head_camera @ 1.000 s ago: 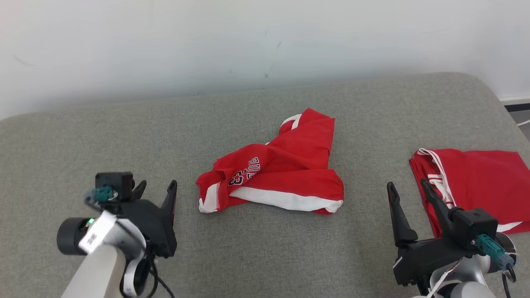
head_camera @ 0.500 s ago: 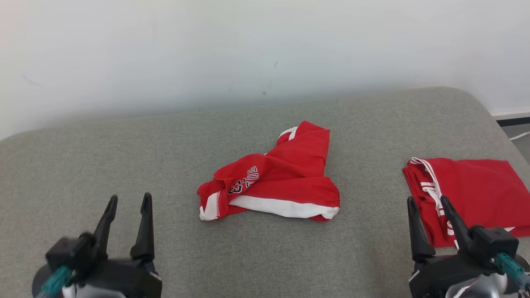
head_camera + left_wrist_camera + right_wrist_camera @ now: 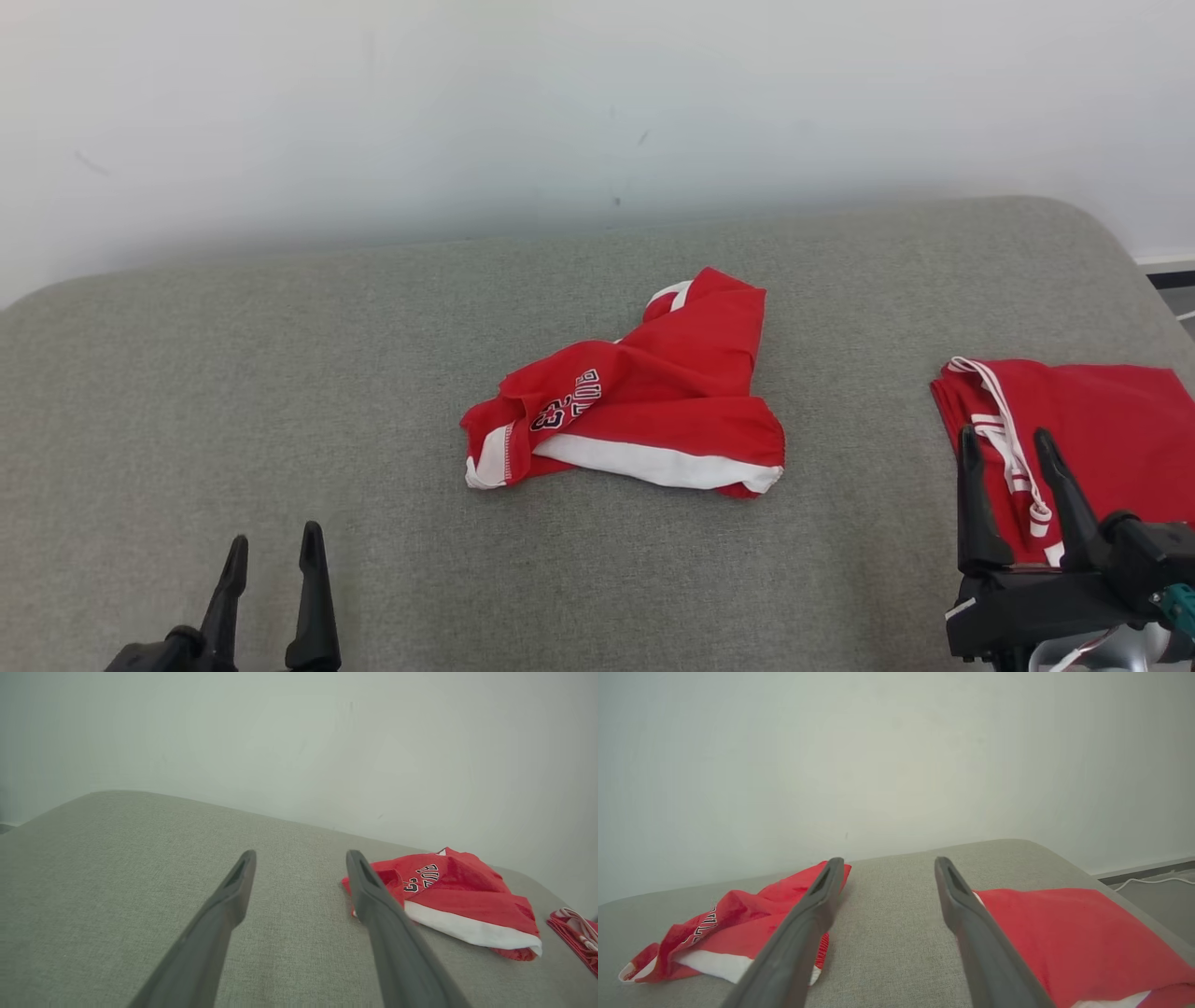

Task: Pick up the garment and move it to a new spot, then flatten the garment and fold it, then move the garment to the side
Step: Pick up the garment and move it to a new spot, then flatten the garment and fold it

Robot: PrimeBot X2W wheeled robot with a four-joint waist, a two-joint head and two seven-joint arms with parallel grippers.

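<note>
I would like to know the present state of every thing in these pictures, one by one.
red jersey: crumpled in a heap on the grey cushion, not held
red shorts: folded flat, at the cushion's right side
left gripper: open, empty
right gripper: open, empty

The crumpled garment lies on the grey cushion (folded garment to its right).

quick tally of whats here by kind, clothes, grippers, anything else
red garments: 2, crumpled garment and folded garment
grippers: 2, left gripper and right gripper, both open
cushion: 1
total: 5
</note>
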